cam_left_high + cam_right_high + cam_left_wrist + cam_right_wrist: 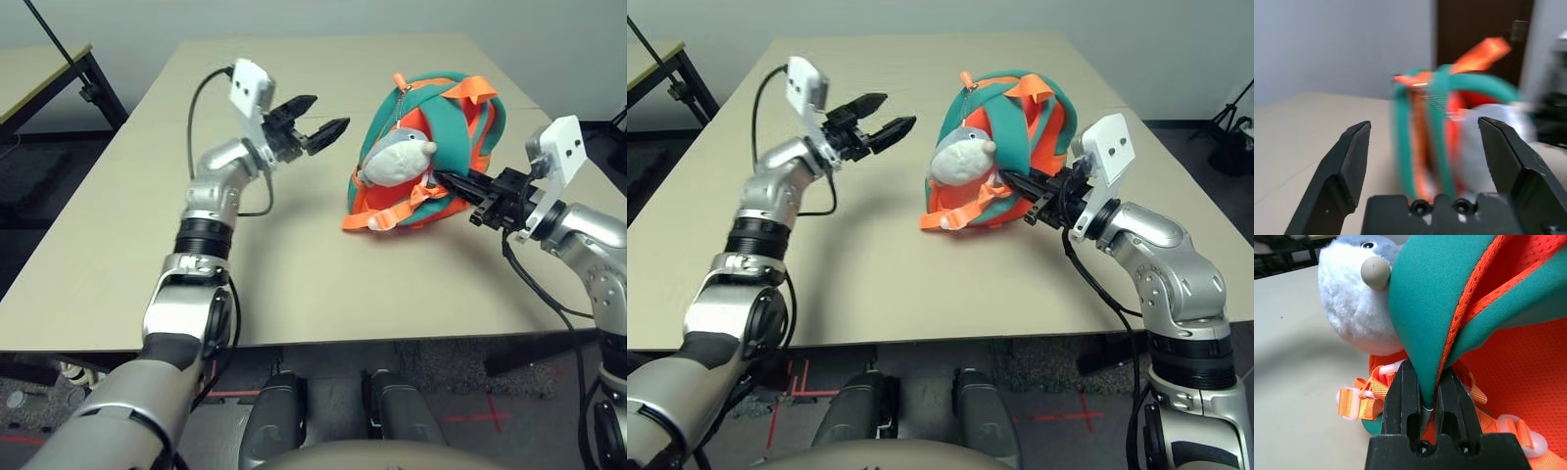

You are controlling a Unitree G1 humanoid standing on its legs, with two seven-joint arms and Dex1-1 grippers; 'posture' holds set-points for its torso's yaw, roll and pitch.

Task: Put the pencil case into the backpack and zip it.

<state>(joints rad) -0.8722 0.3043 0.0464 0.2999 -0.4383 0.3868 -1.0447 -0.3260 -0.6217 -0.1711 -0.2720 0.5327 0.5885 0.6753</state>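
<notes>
right gripper [1422,401] pinching backpack [431,147] edge

A teal and orange backpack [1014,147] stands on the beige table [892,284], right of centre, its grey-white plush animal head [960,155] facing right and toward the near edge. Orange straps hang below the head onto the tabletop. The right gripper [1011,182] reaches in from the right and is closed on the backpack's near right edge. The left gripper [884,113] is raised above the table to the left of the backpack, apart from it, its two black fingers [892,127] spread and pointing right toward the bag.
</notes>
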